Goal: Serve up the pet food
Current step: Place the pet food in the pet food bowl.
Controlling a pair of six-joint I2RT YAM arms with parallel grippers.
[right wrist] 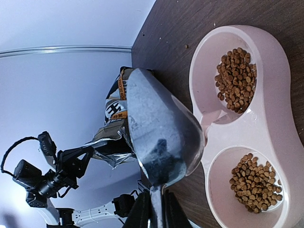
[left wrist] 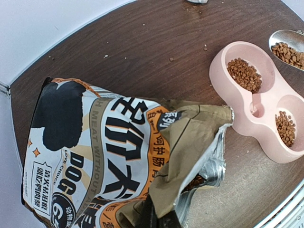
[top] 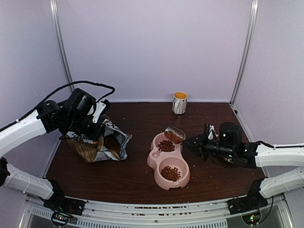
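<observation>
Pet food lies in both cups of the pink double bowl [top: 153, 164]: a far heap [top: 166, 145] and a near heap [top: 170, 173]. A metal scoop [top: 174, 135] loaded with more kibble hangs over the bowl's far right rim. My right gripper [top: 189, 141] is shut on its handle. From the right wrist I see the scoop's underside [right wrist: 161, 128], the gripper [right wrist: 156, 210] and the bowl [right wrist: 266, 118]. My left gripper [top: 97, 134] is shut on the upper edge of the dog-food bag [top: 97, 146], holding its mouth open. In the left wrist view some kibble [left wrist: 197, 183] shows inside the bag [left wrist: 95, 156].
A yellow-lined mug [top: 179, 102] stands at the back by the wall. Crumbs are scattered on the brown table [left wrist: 156, 47]. Walls enclose the table on three sides.
</observation>
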